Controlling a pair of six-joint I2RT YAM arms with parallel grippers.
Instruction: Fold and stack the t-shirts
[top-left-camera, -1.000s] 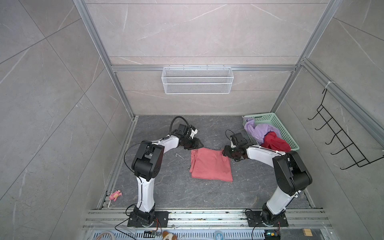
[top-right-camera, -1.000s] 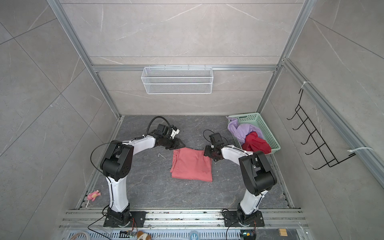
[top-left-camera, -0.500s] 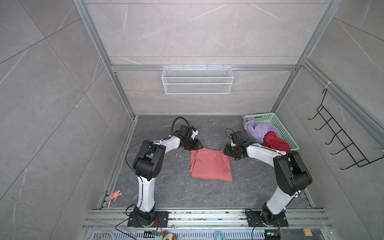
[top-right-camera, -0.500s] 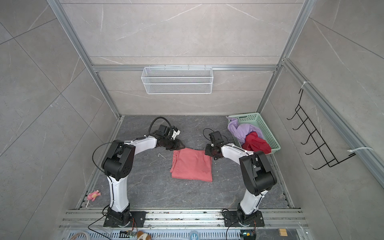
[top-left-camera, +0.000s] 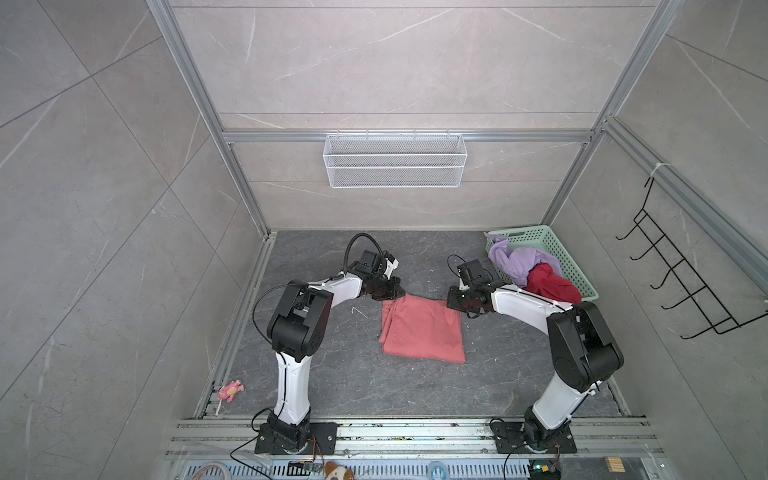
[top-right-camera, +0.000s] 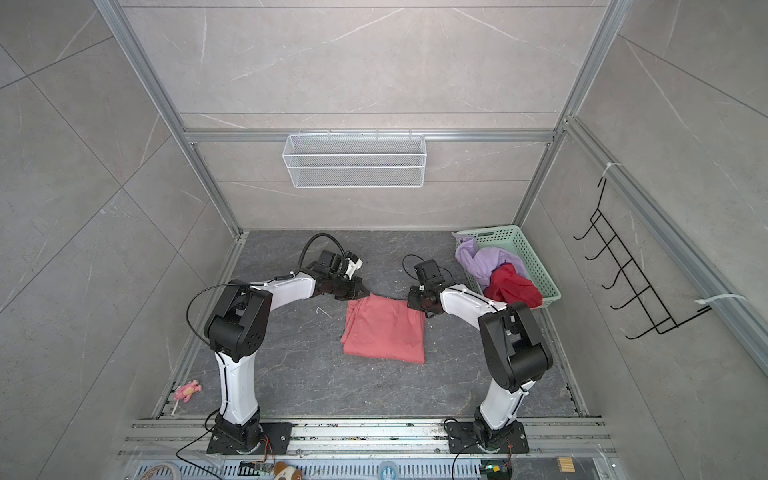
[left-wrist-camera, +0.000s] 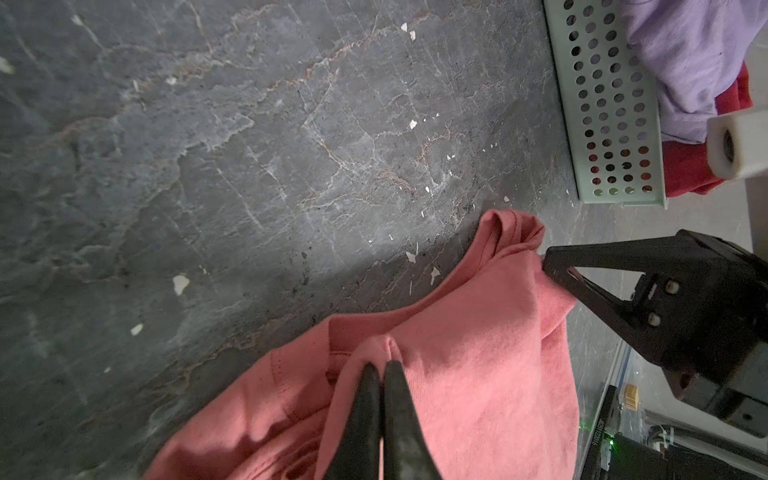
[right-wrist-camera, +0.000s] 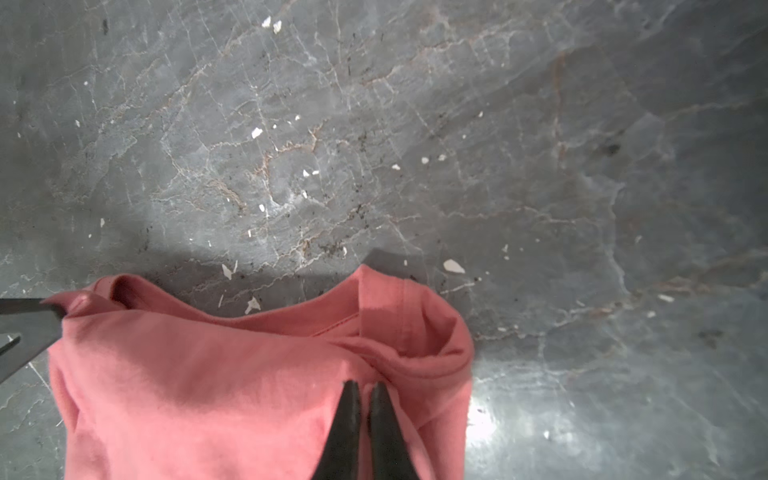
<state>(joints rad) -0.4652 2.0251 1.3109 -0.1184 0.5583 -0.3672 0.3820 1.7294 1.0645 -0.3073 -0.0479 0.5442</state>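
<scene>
Salmon-pink t-shirt (top-left-camera: 422, 328): folded, flat on the grey worktop (top-left-camera: 332, 374), mid-scene; collar not to be made out.
Left hand (left-wrist-camera: 381, 368): tips together, clamped on the cloth's far-left corner.
Right hand (right-wrist-camera: 363, 387): tips together, clamped on the far-right corner (both sets of tips are hidden under the wrists in both top views).
Lilac t-shirt (top-left-camera: 517, 262) and deep-red t-shirt (top-left-camera: 552, 286): crumpled, overlapping, in the green basket (top-left-camera: 575, 270), far right; shapes hard to make out.
</scene>
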